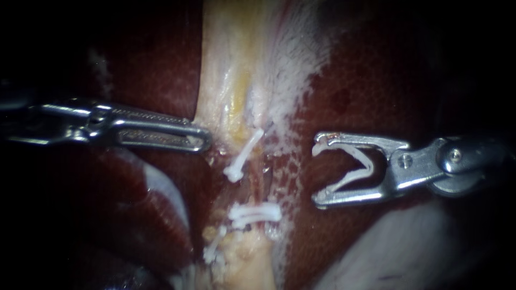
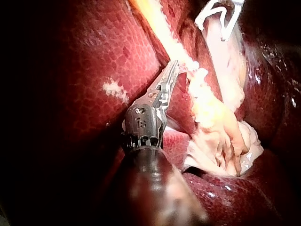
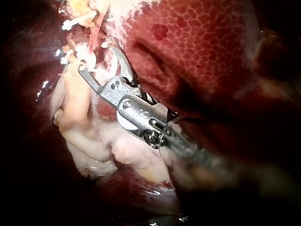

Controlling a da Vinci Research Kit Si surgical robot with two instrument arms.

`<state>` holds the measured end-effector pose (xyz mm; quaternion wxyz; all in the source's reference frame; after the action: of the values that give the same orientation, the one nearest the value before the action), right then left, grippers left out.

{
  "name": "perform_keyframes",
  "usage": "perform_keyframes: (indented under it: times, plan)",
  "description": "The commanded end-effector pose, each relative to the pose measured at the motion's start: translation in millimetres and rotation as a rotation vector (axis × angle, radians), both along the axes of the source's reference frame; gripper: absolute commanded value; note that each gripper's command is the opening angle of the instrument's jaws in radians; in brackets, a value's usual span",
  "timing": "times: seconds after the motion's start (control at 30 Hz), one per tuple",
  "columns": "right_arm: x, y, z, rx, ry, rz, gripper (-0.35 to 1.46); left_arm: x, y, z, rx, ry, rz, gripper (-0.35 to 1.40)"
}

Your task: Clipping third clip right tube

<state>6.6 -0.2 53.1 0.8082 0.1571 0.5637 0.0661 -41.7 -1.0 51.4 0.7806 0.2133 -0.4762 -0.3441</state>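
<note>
Now our right instrument [image 1: 317, 174] carries a loaded clip [image 1: 368, 167] in its wide-spread jaws, the tube [image 1: 257, 185] lying apart at its 9 o'clock. Our left instrument [image 1: 203, 140], jaws closed on pale tissue [image 1: 226, 64], tensions toward 9 o'clock. We should advance level, straddle the tube fully between upper clip [image 1: 244, 153] and lower clip [image 1: 255, 214], then squeeze.

Dark red liver [image 1: 376, 80], pale yellowish tissue [image 1: 231, 64]

The left instrument [image 1: 204, 142] has its shaft lost in darkness at the endoscope view's left edge; the right instrument [image 1: 317, 174] runs off the right edge. The left wrist view's edge cuts off the right instrument behind the loaded clip [image 2: 205, 12] held in its jaws.
</note>
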Motion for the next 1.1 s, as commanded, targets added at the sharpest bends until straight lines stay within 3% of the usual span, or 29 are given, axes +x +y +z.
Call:
perform_keyframes:
  times: [0.03, 0.23, 0.6, 0.73, 1.1]
  plan:
    - [0.0, 0.0, 0.0, 0.0, 0.0, 0.0, 0.6, 0.0, 0.0, 0.0, 0.001, -0.001, 0.001, -0.35]
    - [0.1, -0.1, 0.1, -0.001, 0.0, 0.0, 0.6, 0.4, 0.2, -0.4, 0.003, -0.003, 0.003, -0.35]
    - [2.9, -1.6, 2.1, 0.142, -0.037, 0.07, 0.6, 2.8, 1.6, -4.7, 0.023, 0.001, -0.006, -0.35]
    - [3.9, -2.2, 3.2, 0.189, -0.049, 0.095, 0.6, 3.0, 1.5, -6.6, 0.015, -0.007, -0.012, -0.35]
    - [6.8, -2.7, 6.2, 0.275, -0.054, 0.092, 0.55, 2.7, -0.1, -10.9, -0.001, -0.023, -0.015, -0.35]
